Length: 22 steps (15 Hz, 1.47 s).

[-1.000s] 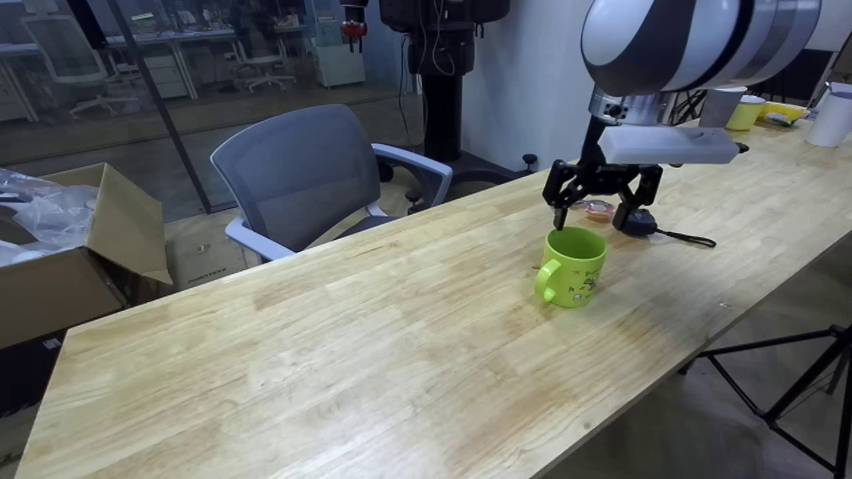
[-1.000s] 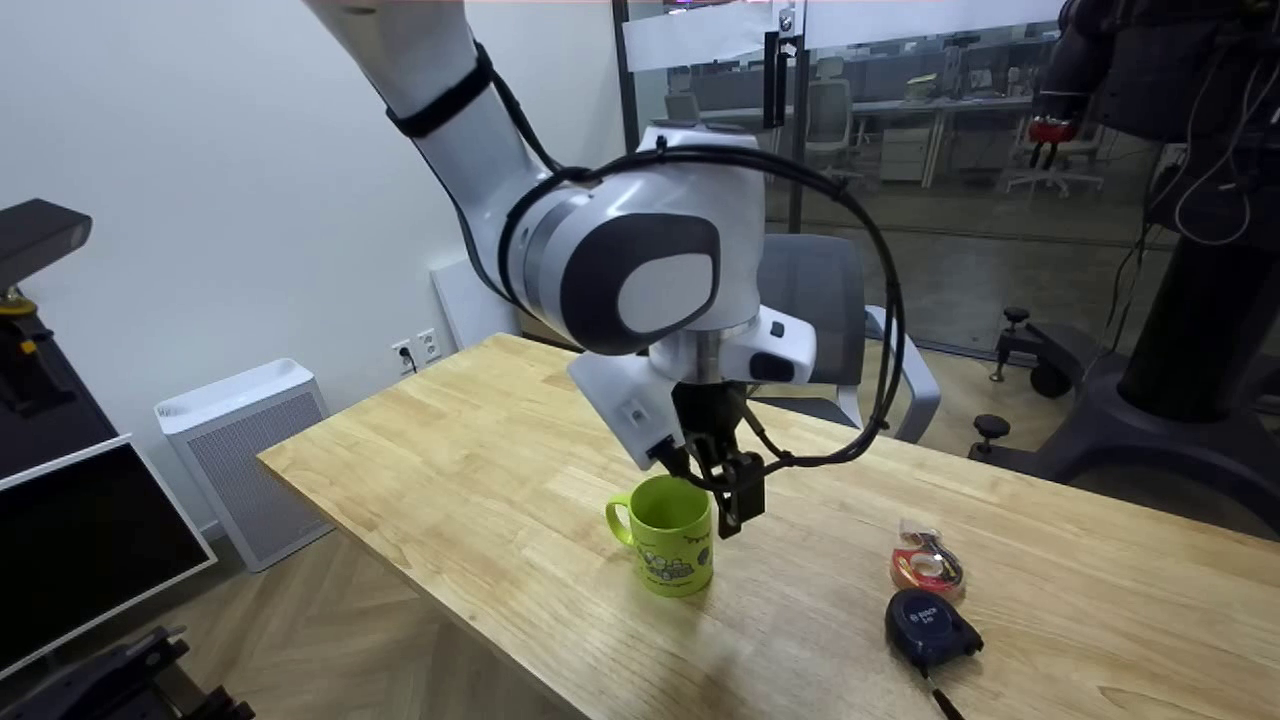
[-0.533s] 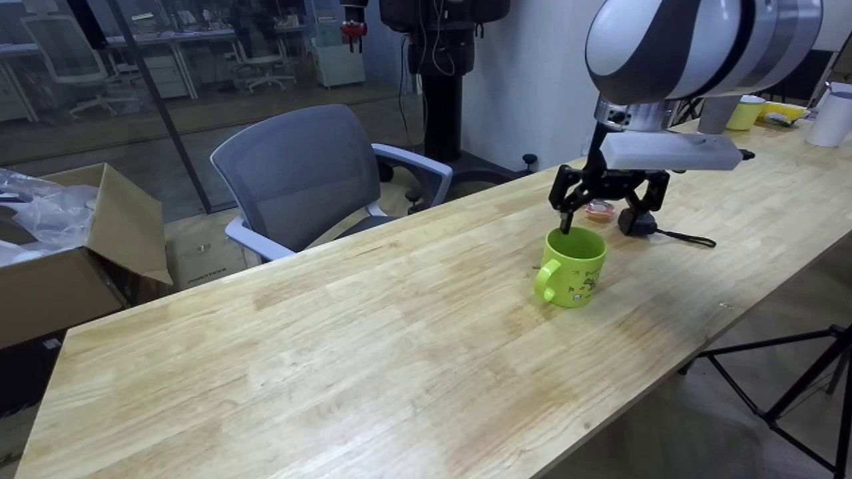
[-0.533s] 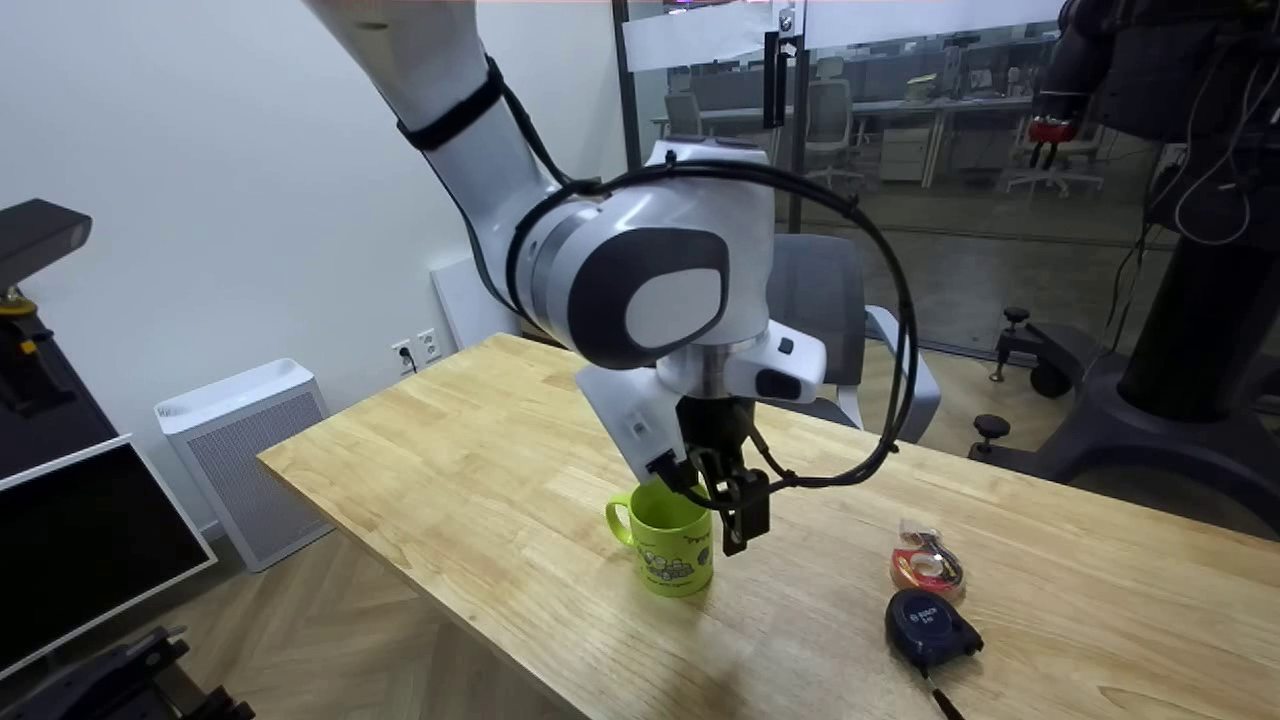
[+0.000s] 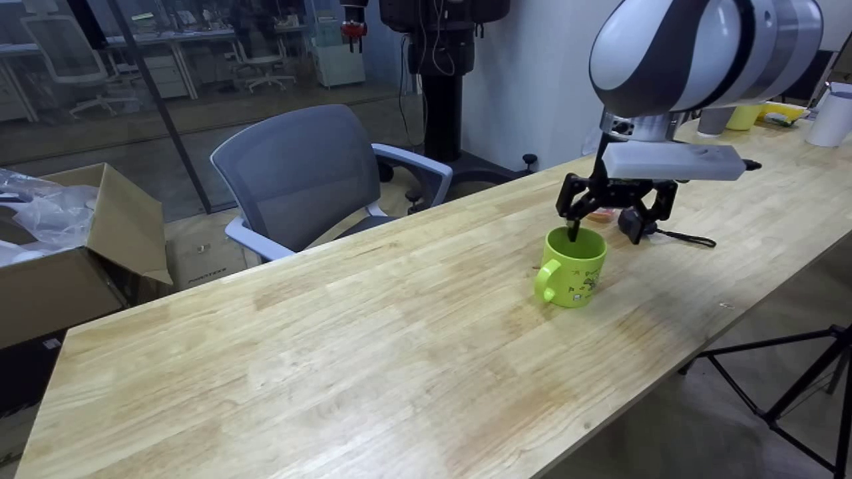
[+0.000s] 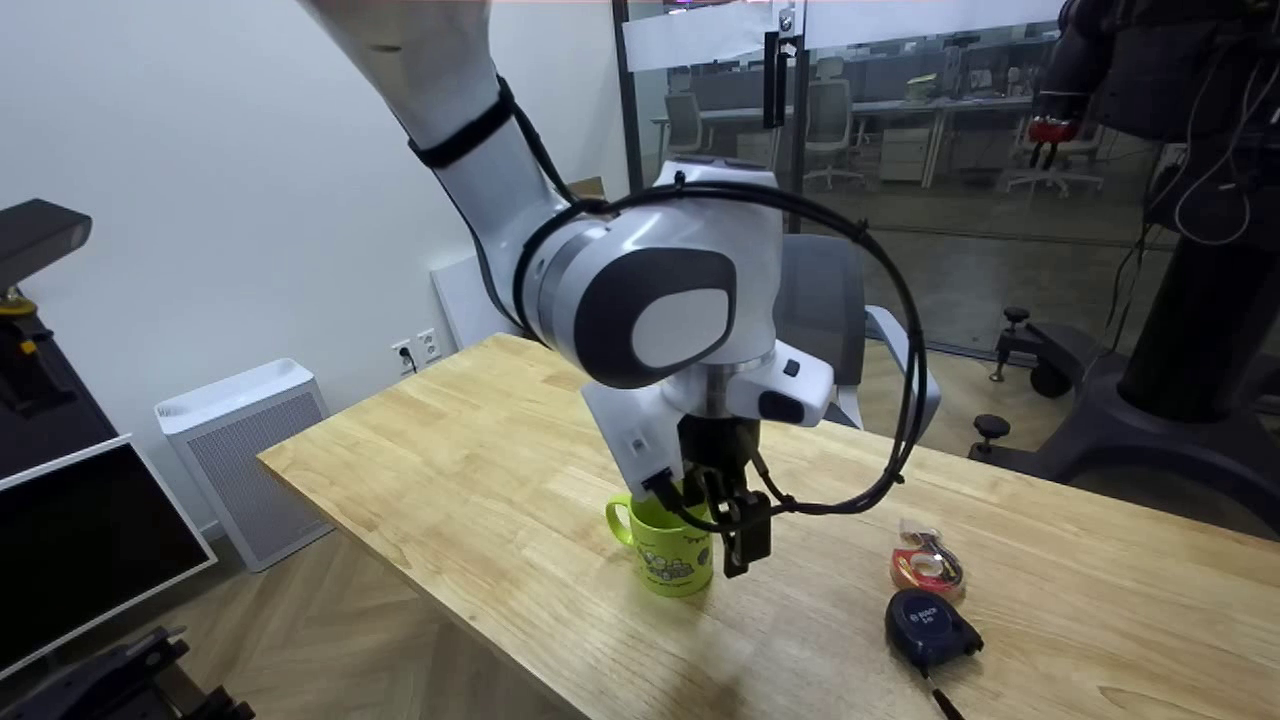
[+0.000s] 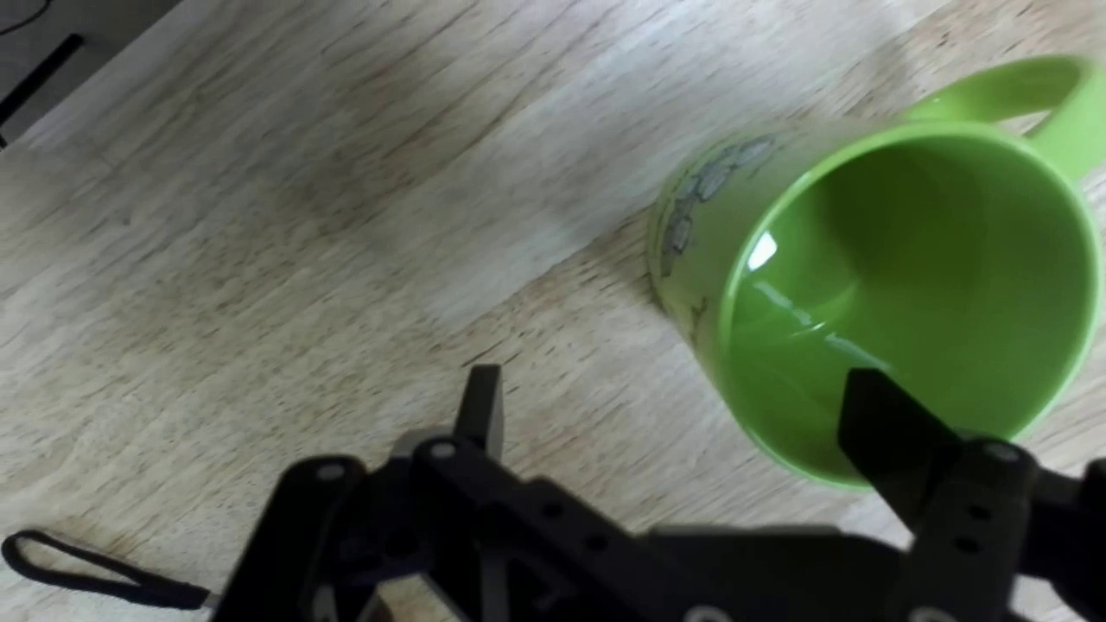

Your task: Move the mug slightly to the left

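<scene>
The lime-green mug (image 5: pixel 571 276) stands upright on the wooden table, with printed drawings on its side. It also shows in an exterior view (image 6: pixel 672 560), partly behind the arm, and in the wrist view (image 7: pixel 916 285). My gripper (image 5: pixel 604 234) is open and empty, pointing down at the mug's rim. In the wrist view the gripper (image 7: pixel 674 393) has one finger over the mug's opening and the other outside, over the table. I cannot tell whether that fingertip is below the rim. The mug's handle (image 5: pixel 547 281) points away from the gripper.
A tape measure (image 6: pixel 930 630) with a black strap and a red tape roll (image 6: pixel 926 568) lie near the gripper. Cups and a yellow bowl (image 5: pixel 784 112) stand at the table's far end. A grey chair (image 5: pixel 299 179) stands at the table's long edge.
My gripper has moved down toward the mug, and slightly to the right in both exterior views. It stays open. The mug has not moved.
</scene>
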Each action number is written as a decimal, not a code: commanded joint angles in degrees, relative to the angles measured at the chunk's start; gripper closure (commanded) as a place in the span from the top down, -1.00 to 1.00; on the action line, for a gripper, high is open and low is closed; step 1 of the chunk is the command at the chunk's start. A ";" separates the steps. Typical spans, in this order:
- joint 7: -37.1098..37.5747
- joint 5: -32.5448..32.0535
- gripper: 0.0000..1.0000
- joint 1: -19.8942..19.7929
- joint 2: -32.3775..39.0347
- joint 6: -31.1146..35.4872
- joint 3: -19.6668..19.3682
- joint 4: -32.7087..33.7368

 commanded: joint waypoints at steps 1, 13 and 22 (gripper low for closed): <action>3.10 -0.39 0.46 1.06 0.89 -0.92 -1.01 0.90; 2.83 -0.69 -1.00 0.82 0.28 -3.15 -1.68 1.24; 3.10 -2.34 -0.95 1.19 -1.50 -3.04 -3.63 2.72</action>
